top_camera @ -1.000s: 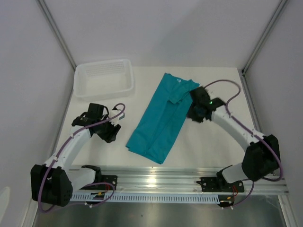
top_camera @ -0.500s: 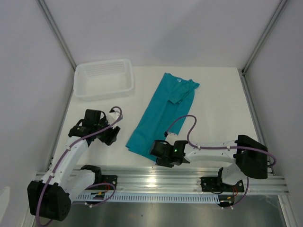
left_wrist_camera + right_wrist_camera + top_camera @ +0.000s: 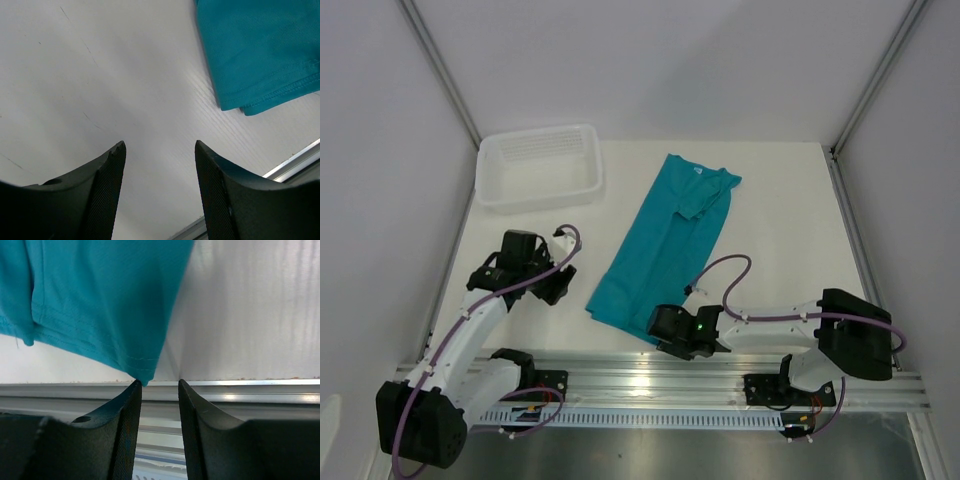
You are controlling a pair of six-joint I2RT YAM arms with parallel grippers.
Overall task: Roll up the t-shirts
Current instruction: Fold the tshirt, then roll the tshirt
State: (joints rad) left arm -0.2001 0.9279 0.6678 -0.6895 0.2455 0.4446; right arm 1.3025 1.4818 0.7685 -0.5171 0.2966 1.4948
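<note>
Teal t-shirt (image 3: 665, 245): near corner lies at the tips of my right gripper (image 3: 158, 383), open and empty; left gripper (image 3: 159, 145) also open and empty, but off the cloth. Catching one layer could skew the roll.

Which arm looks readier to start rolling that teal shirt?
Right. The right fingers sit open at the t-shirt hem's near corner; the left fingers hang over the table, off the cloth.

Folded teal t-shirt (image 3: 665, 250), white tray (image 3: 540, 165) well apart
</note>
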